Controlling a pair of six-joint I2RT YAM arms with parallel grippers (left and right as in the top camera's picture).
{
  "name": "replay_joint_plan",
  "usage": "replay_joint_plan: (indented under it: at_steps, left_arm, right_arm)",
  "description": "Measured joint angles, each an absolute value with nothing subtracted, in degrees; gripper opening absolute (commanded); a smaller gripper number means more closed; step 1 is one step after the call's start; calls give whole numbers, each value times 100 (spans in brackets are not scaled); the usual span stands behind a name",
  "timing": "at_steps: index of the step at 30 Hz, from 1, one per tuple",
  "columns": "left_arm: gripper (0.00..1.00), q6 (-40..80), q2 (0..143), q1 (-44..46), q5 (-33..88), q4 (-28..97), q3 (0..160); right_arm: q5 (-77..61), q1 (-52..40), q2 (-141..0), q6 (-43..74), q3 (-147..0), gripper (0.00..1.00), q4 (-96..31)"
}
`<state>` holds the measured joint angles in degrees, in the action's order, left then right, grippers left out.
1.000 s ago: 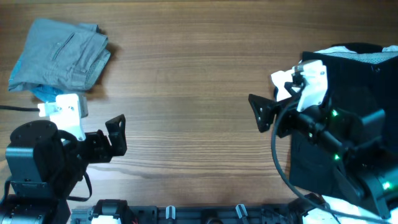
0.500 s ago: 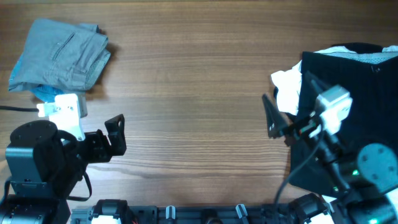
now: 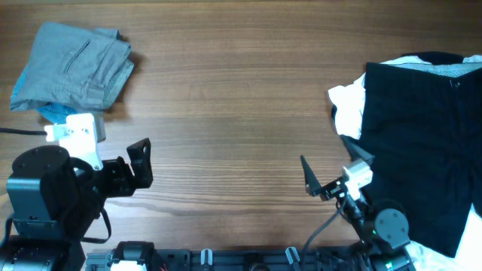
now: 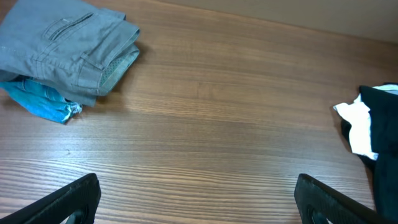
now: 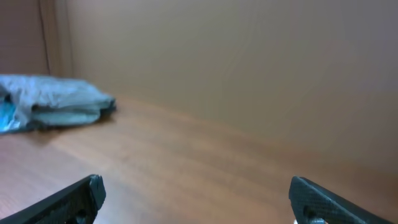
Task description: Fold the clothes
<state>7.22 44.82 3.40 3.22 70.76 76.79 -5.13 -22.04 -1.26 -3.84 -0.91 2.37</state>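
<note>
Black shorts: spread flat, right of worktop, touching white garment.
Grey trousers: folded, far left.
Left pincer: wide apart, empty.
Right pincer: wide apart, empty.

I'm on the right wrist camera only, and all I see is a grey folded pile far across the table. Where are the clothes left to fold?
Observer: Behind that camera. The black shorts lie spread flat at the right side of the table, outside your view.
Operator: Anything with them?
Observer: A crumpled white garment sits against their left edge, apparently partly under them.
Operator: And the other side?
Observer: The left arm sits at the front left, just in front of the grey pile, its jaws open and empty.
</note>
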Motion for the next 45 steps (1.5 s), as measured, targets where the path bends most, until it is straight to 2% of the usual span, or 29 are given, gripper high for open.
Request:
replay_joint_plan:
  at_steps: [8,27,31,35,41,45]
  left_arm:
    - [100,722,4482,340,322,7076,7679]
    - [100,722,4407,270,283,7081,7669]
    - [100,926,3780,14,244,5822,7159]
    - [100,1109,2624,-60,305,3918,5647]
    - [100,1238,1116,-239,701,2633,3288]
    - [100,1374,220,-274,849,1959,2349]
  right_arm:
    - [-513,-2209,-115,102,-34,99,14]
    - [-513,-2209,-115,150,-34,100,16]
    - [-513,-2209,-115,150,-34,100,21]
    - [-517,-2209,-110,150,-34,100,23]
    - [-552,-2209,-110,150,-34,100,23]
    - [-552,-2209,-110,152,-34,100,25]
